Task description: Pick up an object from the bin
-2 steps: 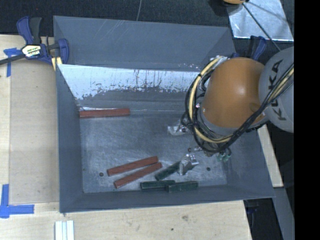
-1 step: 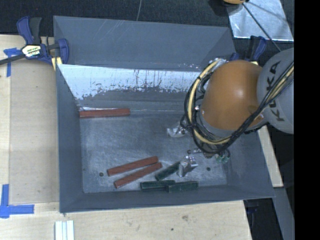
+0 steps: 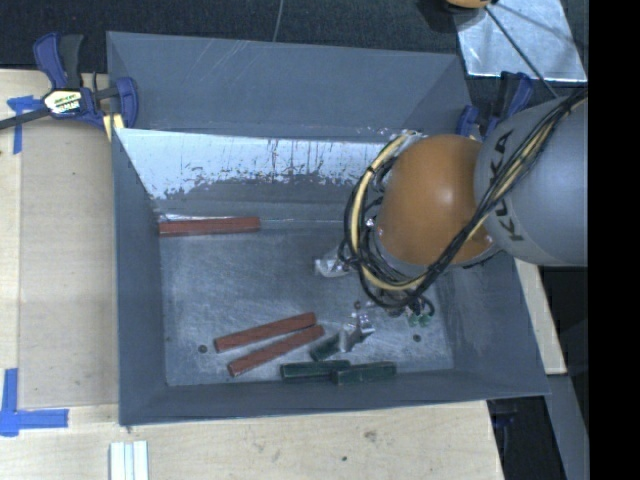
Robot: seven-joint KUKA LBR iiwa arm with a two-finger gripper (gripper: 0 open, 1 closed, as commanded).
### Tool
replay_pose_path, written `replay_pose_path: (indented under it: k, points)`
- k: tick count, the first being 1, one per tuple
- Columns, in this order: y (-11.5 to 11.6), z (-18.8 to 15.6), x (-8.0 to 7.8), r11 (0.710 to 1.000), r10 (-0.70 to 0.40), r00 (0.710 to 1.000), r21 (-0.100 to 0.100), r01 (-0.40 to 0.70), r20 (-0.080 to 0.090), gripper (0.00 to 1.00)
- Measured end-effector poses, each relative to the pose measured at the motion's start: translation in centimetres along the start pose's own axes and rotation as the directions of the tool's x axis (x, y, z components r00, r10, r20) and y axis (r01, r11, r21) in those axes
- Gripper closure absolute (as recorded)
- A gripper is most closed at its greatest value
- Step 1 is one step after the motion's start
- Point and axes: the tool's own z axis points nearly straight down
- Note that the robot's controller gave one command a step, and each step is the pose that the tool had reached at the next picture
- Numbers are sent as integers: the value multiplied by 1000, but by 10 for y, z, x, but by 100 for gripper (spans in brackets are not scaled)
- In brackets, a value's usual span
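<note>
Camera view has the gripper [image 3: 353, 334] low over the front right floor of the bin [image 3: 140, 298], just above a short dark green piece [image 3: 324, 349] lying tilted between the ends of two brown sticks [image 3: 265, 332] and a long dark green bar [image 3: 338, 372] at the front wall. It probably comes straight down because these neighbours crowd the piece. From this angle I cannot tell whether its grasp is released or clenched; a third brown stick [image 3: 208, 226] lies well apart, along the back wall.

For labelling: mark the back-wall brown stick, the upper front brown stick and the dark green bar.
back-wall brown stick [image 3: 210, 226], camera view, its middle.
upper front brown stick [image 3: 265, 333], camera view, its middle.
dark green bar [image 3: 375, 371], camera view, its right half.
</note>
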Motion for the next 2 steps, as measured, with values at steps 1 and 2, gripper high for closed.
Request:
replay_pose_path:
  k: [1,2]
  points:
    - [10,52,-17,981,-194,981,-6,194,-30,100]
    - [12,55,-23,981,-192,981,-3,192,11,0]
